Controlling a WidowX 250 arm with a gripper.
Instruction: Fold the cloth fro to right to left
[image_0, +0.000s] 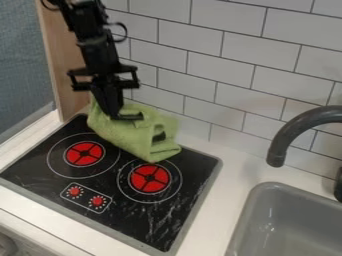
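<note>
Bunching up at the rear of the glossy black cooktop (163, 227), the soft, matte green cloth (130, 137) shows rumpled folds and a rounded corner, reaching the thin ring around one red burner (149, 178)! Behind it, smooth pale tiles (214, 60) run in neat rectangles. And down from above hangs the black gripper (117, 115), right up against the cloth's upper folds; how far it is open, or whether it has fabric pinched, I can't tell.
</note>
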